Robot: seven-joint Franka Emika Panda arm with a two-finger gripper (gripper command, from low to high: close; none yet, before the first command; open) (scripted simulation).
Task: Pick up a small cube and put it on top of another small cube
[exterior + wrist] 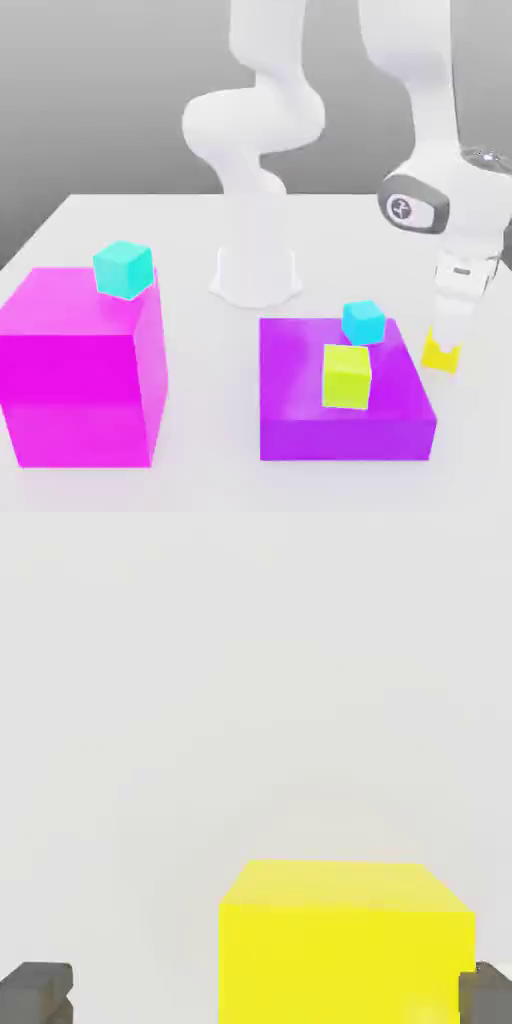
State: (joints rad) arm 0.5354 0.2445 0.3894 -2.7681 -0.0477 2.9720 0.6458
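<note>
Pincer [447, 340] spread wide, fingers straddling small golden-yellow cube [440, 353] on white desk [150, 215], just beside low purple block [345, 420]. Small turquoise cube [124, 269] well apart, atop tall magenta block [80, 370] near opposite desk edge.

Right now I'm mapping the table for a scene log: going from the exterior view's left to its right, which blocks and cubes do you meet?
Big magenta block → turquoise cube on it → purple block → lime cube → sky-cyan cube → golden-yellow cube under the open gripper.
</note>
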